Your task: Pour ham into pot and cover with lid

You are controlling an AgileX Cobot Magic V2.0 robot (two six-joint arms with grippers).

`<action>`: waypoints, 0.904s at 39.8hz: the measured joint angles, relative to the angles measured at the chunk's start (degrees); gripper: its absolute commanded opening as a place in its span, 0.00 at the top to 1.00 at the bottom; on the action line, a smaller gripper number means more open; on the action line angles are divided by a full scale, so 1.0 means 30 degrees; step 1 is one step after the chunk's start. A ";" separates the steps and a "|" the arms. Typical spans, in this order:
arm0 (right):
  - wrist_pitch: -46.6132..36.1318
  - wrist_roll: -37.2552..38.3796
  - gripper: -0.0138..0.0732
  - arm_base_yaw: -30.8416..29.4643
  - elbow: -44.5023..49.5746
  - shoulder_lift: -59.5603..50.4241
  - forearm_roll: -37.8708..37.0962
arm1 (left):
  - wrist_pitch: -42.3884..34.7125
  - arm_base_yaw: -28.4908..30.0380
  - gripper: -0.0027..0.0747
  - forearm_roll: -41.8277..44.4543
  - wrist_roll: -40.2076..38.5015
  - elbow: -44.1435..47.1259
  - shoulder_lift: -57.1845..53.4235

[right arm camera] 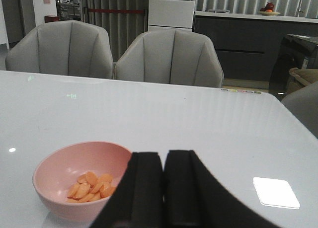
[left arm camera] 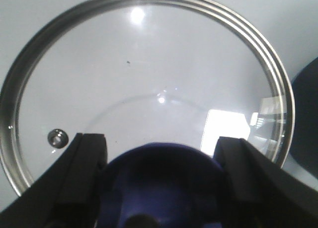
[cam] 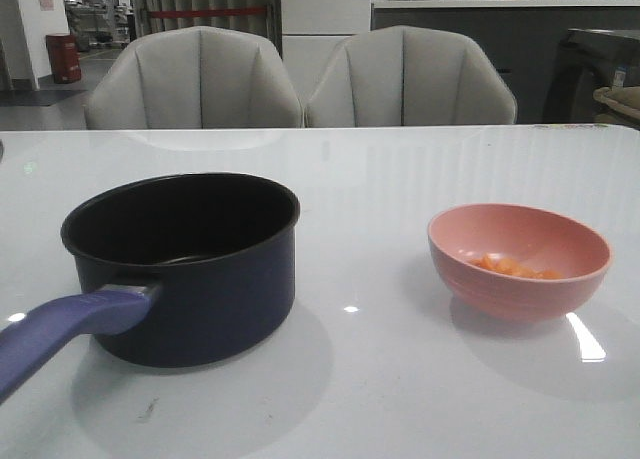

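Note:
The dark navy pot stands on the white table at the left, its purple-blue handle pointing toward me; its inside looks empty. The ham, orange slices, lies in a pink bowl at the right and also shows in the right wrist view. The glass lid is held up off the table, out of the front view. My left gripper straddles its dark blue knob, the fingers against both sides. My right gripper is shut and empty, just right of the bowl.
Two grey chairs stand behind the table's far edge. The pot's dark rim shows just beside the lid in the left wrist view. Neither arm shows in the front view. Bare tabletop lies between the pot and the bowl.

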 measured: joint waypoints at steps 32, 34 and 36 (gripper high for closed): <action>0.0000 0.0000 0.69 0.0000 0.0000 0.0000 0.0000 | -0.4282 0.0654 0.43 -0.0537 0.1346 0.3856 0.3328; 0.0000 0.0000 0.69 0.0000 0.0000 0.0000 0.0000 | -0.4282 0.0654 0.36 -0.0585 0.1379 0.3856 0.3443; 0.0000 0.0000 0.69 0.0000 0.0000 0.0000 0.0000 | -0.4251 0.0654 0.29 -0.0585 0.1420 0.3856 0.3528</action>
